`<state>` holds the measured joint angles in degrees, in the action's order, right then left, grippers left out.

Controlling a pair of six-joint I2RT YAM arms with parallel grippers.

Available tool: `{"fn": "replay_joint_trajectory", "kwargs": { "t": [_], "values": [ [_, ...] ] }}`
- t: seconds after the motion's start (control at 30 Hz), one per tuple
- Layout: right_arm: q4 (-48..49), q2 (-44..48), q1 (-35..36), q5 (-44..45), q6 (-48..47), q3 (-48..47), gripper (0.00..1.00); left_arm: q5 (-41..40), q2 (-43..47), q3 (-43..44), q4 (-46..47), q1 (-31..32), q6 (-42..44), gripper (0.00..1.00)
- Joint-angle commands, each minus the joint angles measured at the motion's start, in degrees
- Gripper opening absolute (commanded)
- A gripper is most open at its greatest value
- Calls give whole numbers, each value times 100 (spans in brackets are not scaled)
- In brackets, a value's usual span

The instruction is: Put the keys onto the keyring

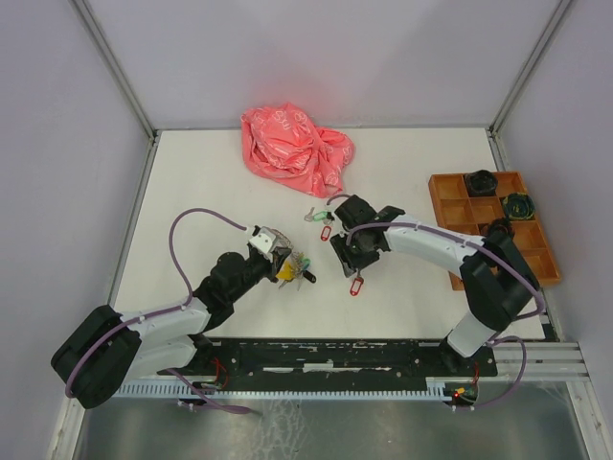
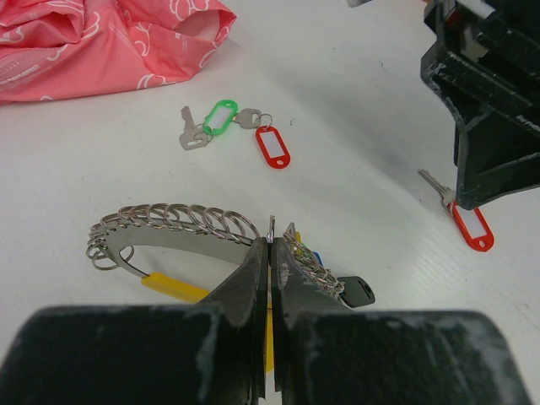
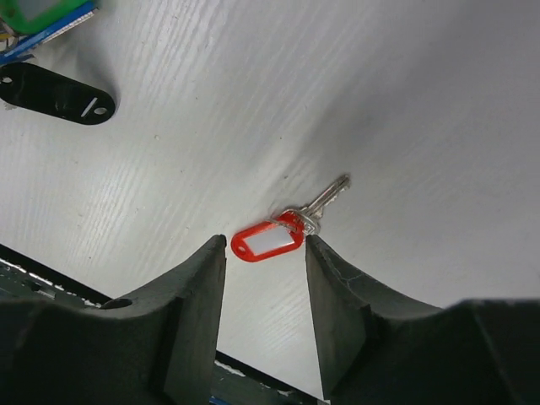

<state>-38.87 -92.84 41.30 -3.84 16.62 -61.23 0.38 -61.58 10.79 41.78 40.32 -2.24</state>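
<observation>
My left gripper point(image 2: 270, 246) is shut on the thin wire of the keyring point(image 2: 173, 221), which carries a row of small split rings, yellow and blue tags and a black fob point(image 2: 359, 291). In the top view the left gripper point(image 1: 278, 252) holds that bunch point(image 1: 293, 269) just above the table. One of the keys, with a red tag point(image 3: 268, 240), lies flat on the table. My right gripper point(image 3: 265, 253) stands open right over it, one finger on each side of the tag point(image 1: 356, 285). Two more keys lie further back, one with a green tag point(image 2: 221, 118) and one with a red tag point(image 2: 272, 145).
A crumpled pink plastic bag point(image 1: 295, 149) lies at the back of the table. An orange compartment tray point(image 1: 445, 206) with black parts point(image 1: 482, 180) stands at the right edge. The right gripper's body point(image 2: 489, 93) hangs close to the right of the keyring.
</observation>
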Motion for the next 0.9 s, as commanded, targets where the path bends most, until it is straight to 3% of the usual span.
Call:
{"fn": "replay_joint_trajectory", "kwargs": {
  "t": [0.0, 0.47, 0.7, 0.87],
  "values": [
    [-183, -399, 70, -32, -786, -499, 49, 26, 57, 257, 298, 2, 57, 3],
    [-536, -1087, 145, -295, -1276, -876, 37, 41, 67, 257, 292, 0, 66, 3],
    [-614, -1230, 162, -332, -1323, -868, 35, 41, 41, 253, 289, -2, 66, 3],
    [-652, -1233, 173, -258, -1354, -858, 25, 41, 41, 266, 288, 0, 66, 3]
  ]
}}
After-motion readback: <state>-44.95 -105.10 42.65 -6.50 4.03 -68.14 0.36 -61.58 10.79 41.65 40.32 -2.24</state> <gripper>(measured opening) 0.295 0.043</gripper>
